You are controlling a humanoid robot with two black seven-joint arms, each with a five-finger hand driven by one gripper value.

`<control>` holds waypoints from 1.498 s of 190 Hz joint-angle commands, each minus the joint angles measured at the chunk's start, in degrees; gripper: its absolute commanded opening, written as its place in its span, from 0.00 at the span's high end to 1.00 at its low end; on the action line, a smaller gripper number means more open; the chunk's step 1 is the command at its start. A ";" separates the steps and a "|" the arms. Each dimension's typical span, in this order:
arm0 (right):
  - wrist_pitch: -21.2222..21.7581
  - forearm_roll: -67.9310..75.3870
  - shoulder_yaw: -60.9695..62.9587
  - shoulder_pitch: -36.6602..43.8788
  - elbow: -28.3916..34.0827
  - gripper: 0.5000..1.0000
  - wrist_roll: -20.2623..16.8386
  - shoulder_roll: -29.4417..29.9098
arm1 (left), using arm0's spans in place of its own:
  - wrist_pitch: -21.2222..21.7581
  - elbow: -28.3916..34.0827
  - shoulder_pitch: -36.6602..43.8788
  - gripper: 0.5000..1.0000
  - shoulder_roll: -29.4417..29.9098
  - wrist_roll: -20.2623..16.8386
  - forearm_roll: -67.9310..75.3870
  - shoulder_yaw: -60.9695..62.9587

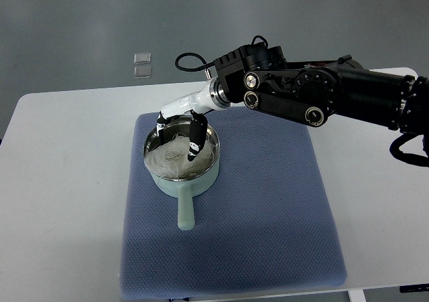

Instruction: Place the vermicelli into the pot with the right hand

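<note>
Shiny metal, soft cloth
Pot (pixel 209 156): glossy steel inside, pale matt plastic handle; mat (pixel 268 215): blue textured cloth; tabletop (pixel 67 181): smooth white.

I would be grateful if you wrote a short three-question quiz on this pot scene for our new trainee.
1. True or false: the pot stands on the bare white table, off the blue mat.
2. Which way does the pot's handle point? A) towards the picture's bottom edge B) towards the picture's top edge C) towards the right arm
3. Fill in: the right hand reaches over the pot, where the pale ______ lies.

Key
1. False: it stands on the mat.
2. A
3. vermicelli
</note>
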 commanded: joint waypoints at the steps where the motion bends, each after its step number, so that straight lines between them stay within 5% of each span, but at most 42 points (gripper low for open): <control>1: 0.29 0.63 0.75 0.65 0.06 0.14 -0.01 -0.99 | 0.04 0.08 0.00 0.00 0.00 0.00 0.01 -0.01; 45: 0.91 2.74 14.90 0.03 0.06 0.14 0.08 -6.97 | 0.04 0.08 0.00 0.00 0.00 0.00 0.01 -0.01; 80: -0.41 16.81 35.90 -13.06 -0.03 0.14 0.17 -11.46 | -0.05 -0.19 0.00 0.00 0.00 0.00 0.01 -0.01; 135: -14.30 44.58 64.11 -36.79 -0.47 0.14 4.21 -1.97 | -0.05 -0.63 0.00 0.00 0.00 0.00 0.01 0.08; 188: -14.47 46.60 66.84 -43.56 -1.70 0.14 8.51 0.76 | 0.04 -0.54 0.00 0.00 0.00 0.00 0.01 -0.01; 284: -14.82 46.60 71.76 -43.48 -5.30 0.14 8.69 0.94 | -0.05 -0.63 0.00 0.00 0.00 0.00 0.01 -0.01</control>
